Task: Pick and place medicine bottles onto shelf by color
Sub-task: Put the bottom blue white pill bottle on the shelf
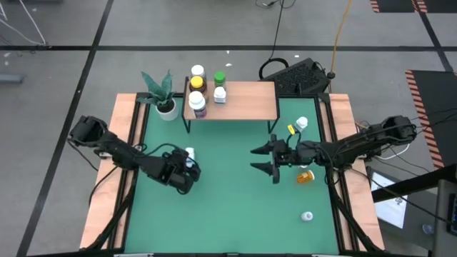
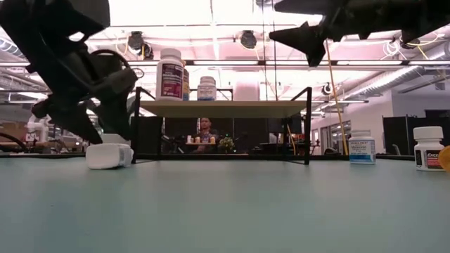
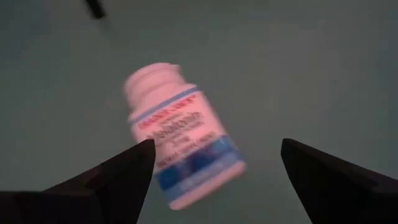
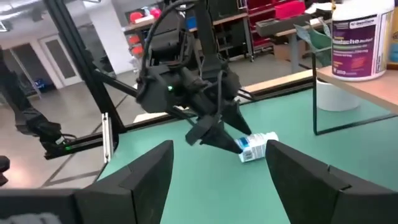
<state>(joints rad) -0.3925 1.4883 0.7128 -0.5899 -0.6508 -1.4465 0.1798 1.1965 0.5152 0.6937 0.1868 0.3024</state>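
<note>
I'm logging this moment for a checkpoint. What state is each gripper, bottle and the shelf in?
Left gripper: open, over the lying white bottle.
Right gripper: open, empty, above the table.
Shelf: upright, bottles clustered at one end.
Orange bottle: on its side.
Large white bottle: upright on shelf.

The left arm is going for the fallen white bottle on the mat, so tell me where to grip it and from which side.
Grip the white bottle across its labelled body, coming straight down from above. It lies on its side on the green mat, so its round flanks face outward. The left gripper hangs open over it, fingers straddling the label; close there, clear of the narrower cap.
</note>
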